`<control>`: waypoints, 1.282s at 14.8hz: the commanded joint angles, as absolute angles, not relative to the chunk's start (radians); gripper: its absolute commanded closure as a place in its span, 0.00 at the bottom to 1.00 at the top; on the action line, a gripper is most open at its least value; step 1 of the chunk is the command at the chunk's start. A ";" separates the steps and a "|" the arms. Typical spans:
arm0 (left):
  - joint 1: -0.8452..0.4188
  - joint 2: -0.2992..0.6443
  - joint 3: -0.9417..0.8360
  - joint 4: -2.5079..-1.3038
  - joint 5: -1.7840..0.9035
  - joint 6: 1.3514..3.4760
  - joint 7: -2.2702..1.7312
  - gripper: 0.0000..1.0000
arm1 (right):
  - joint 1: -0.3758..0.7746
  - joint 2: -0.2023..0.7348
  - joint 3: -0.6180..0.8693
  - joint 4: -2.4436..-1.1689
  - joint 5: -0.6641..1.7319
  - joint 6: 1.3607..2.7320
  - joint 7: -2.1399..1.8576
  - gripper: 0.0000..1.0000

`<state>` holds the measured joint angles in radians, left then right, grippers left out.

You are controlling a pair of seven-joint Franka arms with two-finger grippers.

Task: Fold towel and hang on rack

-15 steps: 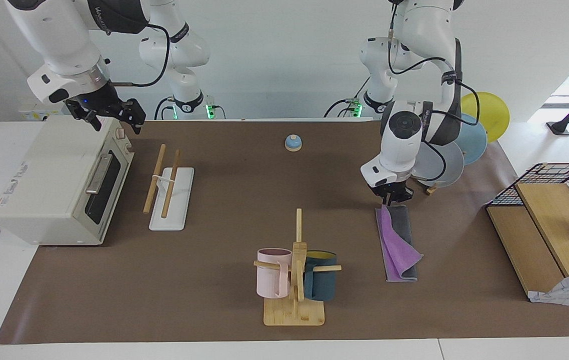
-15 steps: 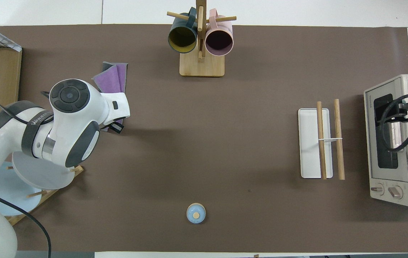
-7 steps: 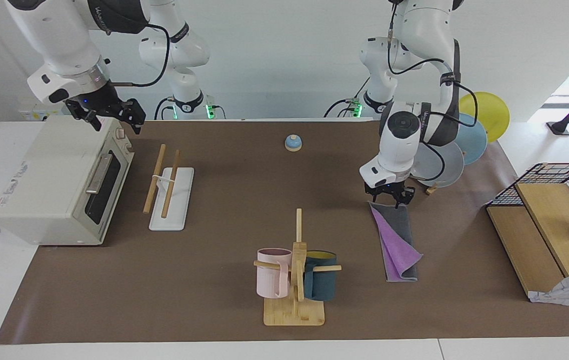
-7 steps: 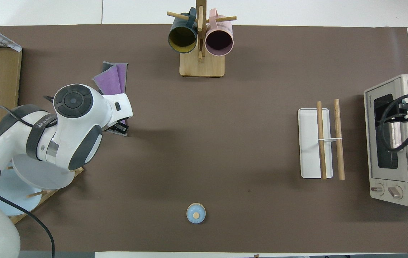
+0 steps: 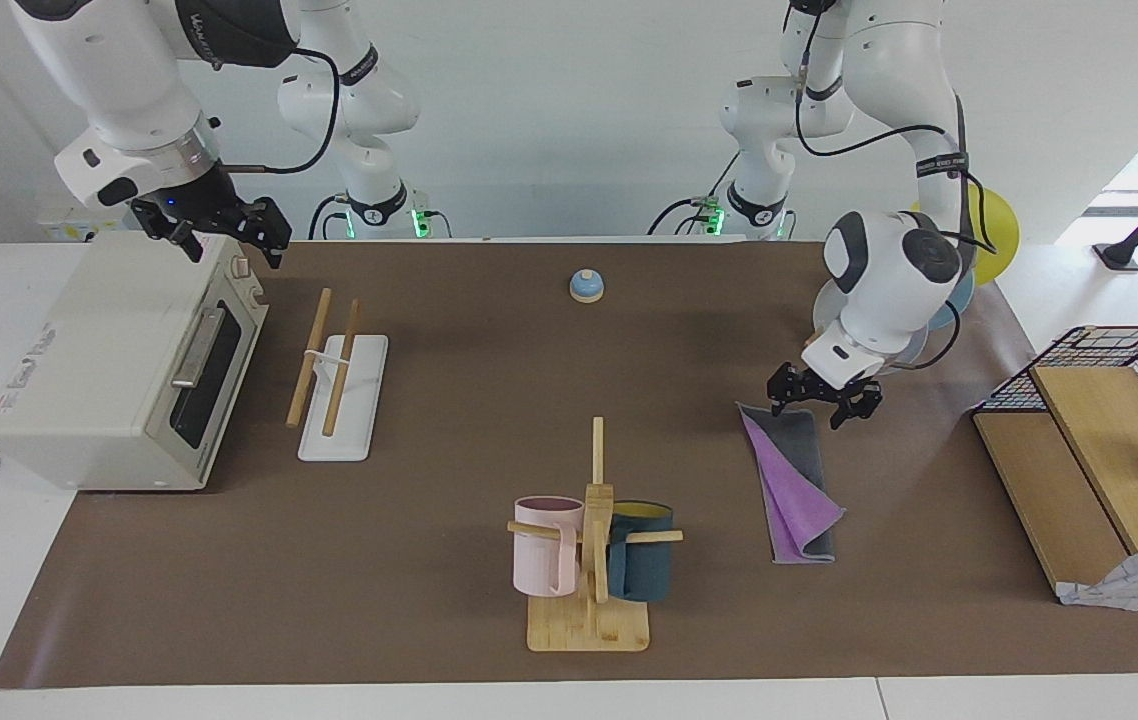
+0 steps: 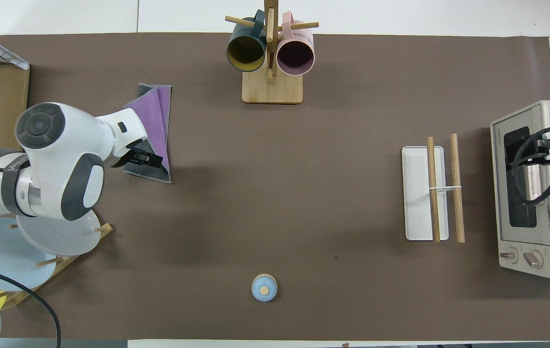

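The towel (image 5: pixel 791 480) lies folded into a long strip on the brown mat, purple face over dark grey, toward the left arm's end of the table; it also shows in the overhead view (image 6: pixel 156 123). My left gripper (image 5: pixel 819 400) is open and empty, just over the towel's end nearer the robots (image 6: pixel 147 158). The rack (image 5: pixel 339 385), a white base with two wooden rods, stands toward the right arm's end (image 6: pixel 432 188). My right gripper (image 5: pixel 229 238) is open and waits over the toaster oven (image 6: pixel 545 147).
A toaster oven (image 5: pixel 119 350) stands beside the rack. A bamboo mug tree (image 5: pixel 589 540) with two mugs is farther from the robots. A blue bell (image 5: pixel 586 286) sits near the robots. A plate stand with plates (image 5: pixel 959 285) and a wire basket (image 5: pixel 1129 360) are at the left arm's end.
My left gripper let go of the towel's purple corner, opened, and swung toward the left arm's end of the table. The purple flap dropped flat. The right arm has not moved.
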<state>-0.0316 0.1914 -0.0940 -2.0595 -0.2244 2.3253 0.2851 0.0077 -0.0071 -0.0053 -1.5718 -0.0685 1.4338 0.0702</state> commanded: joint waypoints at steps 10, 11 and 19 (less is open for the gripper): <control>0.041 0.400 -0.121 -1.890 -0.350 2.292 0.400 0.10 | 0.002 -0.012 -0.006 -1.577 -0.051 1.427 0.048 0.00; 0.047 0.402 -0.129 -1.878 -0.351 2.272 0.400 0.10 | 0.002 -0.012 -0.006 -1.577 -0.051 1.427 0.048 0.00; 0.049 0.394 -0.129 -1.893 -0.351 2.257 0.405 0.20 | 0.002 -0.011 -0.006 -1.577 -0.051 1.427 0.048 0.00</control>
